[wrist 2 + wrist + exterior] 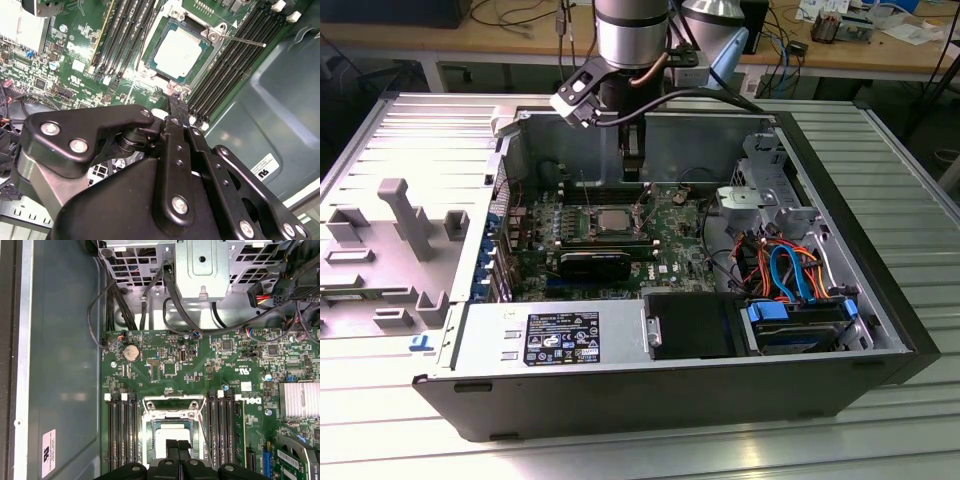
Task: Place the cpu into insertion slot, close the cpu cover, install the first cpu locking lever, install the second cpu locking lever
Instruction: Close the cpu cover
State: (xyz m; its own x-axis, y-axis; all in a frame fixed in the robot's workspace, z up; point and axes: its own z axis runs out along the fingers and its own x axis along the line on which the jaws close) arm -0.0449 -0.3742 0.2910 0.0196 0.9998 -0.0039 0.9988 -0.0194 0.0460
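cpu [179, 50] is seated in the insertion slot [172, 403], dull silver top facing up; slot sits mid-board on the green motherboard [670, 235] inside the open case [860, 300]; case lies on the ribbed metal desk [880, 440]

cpu cover [210, 36] is still raised open at one end of the slot, chip uncovered

one thin locking lever [245, 41] sticks out from a corner of the slot, angled across the black memory slots [225, 65]; reads as unlatched; second lever I can't make out

pincer [177, 446] is closed, fingertips side by side with nothing visible between them; in the second wrist view the pincer [174, 101] tip sits just beside the slot's corner; contact with the frame or a lever can't be judged

exterior view: arm comes down from the far side, pincer [633, 165] hangs over the far edge of the board, just beyond the cpu [613, 218]

rest of the case: power supply [550, 335] with a label along the near wall; drive cage [760, 190] and a bundle of orange, blue and red cables [790, 270] on the exterior view's right; grey fixture block [405, 215] on the desk at the exterior view's left, right beside the case
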